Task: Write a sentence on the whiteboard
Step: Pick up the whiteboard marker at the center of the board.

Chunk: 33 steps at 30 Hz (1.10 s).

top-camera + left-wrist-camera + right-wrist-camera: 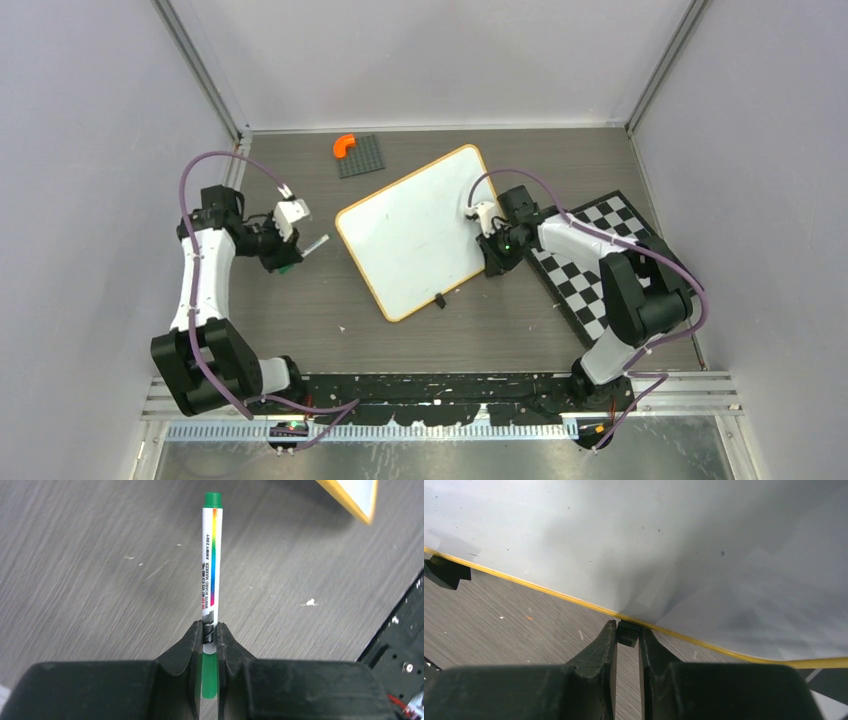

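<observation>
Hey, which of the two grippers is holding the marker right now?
The left gripper: its jaws are shut on the green marker. The right gripper instead pinches a black clip on the whiteboard rim.

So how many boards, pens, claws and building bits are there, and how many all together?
Boards: 2, the whiteboard and the checkerboard
Pens: 1, the marker
Claws: 2, the left claw and the right claw
Building bits: 2, the grey studded plate and the orange curved piece
Total: 7
</observation>
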Each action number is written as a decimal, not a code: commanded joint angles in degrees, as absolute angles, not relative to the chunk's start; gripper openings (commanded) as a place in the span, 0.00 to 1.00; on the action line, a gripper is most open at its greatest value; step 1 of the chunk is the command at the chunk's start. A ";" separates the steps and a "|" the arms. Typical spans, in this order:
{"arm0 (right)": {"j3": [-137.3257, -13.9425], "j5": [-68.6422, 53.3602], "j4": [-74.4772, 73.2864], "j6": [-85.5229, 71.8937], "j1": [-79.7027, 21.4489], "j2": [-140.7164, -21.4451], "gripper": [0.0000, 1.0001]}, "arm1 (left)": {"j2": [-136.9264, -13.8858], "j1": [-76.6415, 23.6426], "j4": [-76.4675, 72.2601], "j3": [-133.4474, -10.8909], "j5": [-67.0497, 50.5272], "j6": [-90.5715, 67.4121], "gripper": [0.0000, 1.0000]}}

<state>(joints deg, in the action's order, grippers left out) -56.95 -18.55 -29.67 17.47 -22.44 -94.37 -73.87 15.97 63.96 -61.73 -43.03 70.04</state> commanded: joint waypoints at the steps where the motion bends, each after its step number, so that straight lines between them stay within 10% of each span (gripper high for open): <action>1: -57.41 -20.99 -31.59 17.48 -27.48 -96.13 0.00 | -72.61 18.99 52.99 -65.61 -45.38 50.00 0.00; 31: -56.74 -16.73 -30.17 11.73 -40.28 -96.33 0.00 | -76.01 18.45 42.01 -80.42 -37.64 21.28 0.00; 33: -56.33 -15.84 -30.70 11.80 -40.32 -95.80 0.17 | -75.87 17.71 42.18 -80.59 -37.45 21.29 0.00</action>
